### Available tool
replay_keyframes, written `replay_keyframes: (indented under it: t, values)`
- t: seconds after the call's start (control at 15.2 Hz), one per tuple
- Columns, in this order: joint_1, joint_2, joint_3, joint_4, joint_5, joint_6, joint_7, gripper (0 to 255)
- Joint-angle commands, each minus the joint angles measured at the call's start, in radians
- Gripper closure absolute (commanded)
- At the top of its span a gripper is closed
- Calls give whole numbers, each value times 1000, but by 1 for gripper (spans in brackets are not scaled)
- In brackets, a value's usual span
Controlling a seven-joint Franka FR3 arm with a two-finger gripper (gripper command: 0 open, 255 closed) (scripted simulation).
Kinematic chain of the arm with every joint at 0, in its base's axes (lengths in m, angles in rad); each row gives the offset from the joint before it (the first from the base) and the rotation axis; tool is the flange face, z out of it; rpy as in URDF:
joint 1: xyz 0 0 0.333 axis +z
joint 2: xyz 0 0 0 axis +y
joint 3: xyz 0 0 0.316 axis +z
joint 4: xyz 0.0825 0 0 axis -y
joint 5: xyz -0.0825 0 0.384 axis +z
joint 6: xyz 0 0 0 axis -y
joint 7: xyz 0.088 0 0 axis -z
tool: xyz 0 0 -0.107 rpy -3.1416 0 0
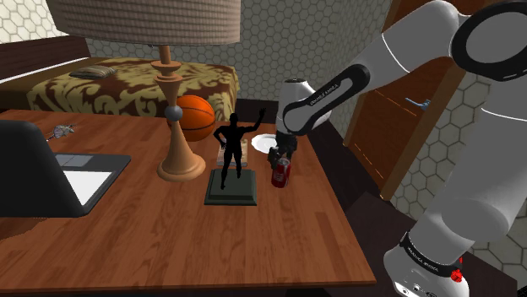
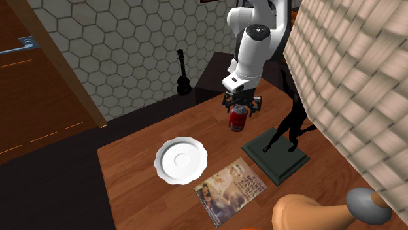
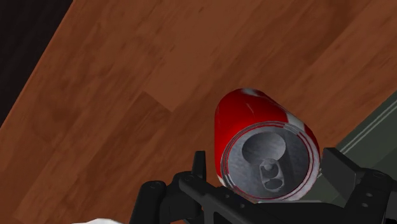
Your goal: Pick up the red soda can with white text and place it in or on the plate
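Poised at the top of the red can [image 3: 254,127], the gripper [image 3: 267,173] has both fingers open, one on either side of the can. The can is a thin-walled cylinder, red with white marks and a grey pull-tab lid (probably light, smooth and easy to dent), so a modest squeeze high on the body seems right. It stands on the wood surface [image 3: 127,95], beside the statue's dark base [image 2: 274,163]. Farther off, toward the second exterior view's left, lies the white plate [image 2: 181,160].

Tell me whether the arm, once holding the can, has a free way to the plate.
Probably yes. The jaws are open around the can, and only bare table lies between it and the plate; the statue stands on the can's other side.
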Motion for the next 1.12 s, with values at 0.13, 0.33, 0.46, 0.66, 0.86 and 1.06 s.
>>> replay_keyframes:
  t: [0.13, 0.33, 0.46, 0.66, 0.86, 1.06]
  values:
    - [0, 15, -1, -3, -2, 19, 1, 0]
    - [0, 15, -1, -3, -2, 19, 1, 0]
    - [0, 15, -1, -3, -2, 18, 1, 0]
    - [0, 15, -1, -3, -2, 18, 1, 255]
    - [0, 15, -1, -3, -2, 18, 1, 255]
    - [0, 15, -1, -3, -2, 18, 1, 255]
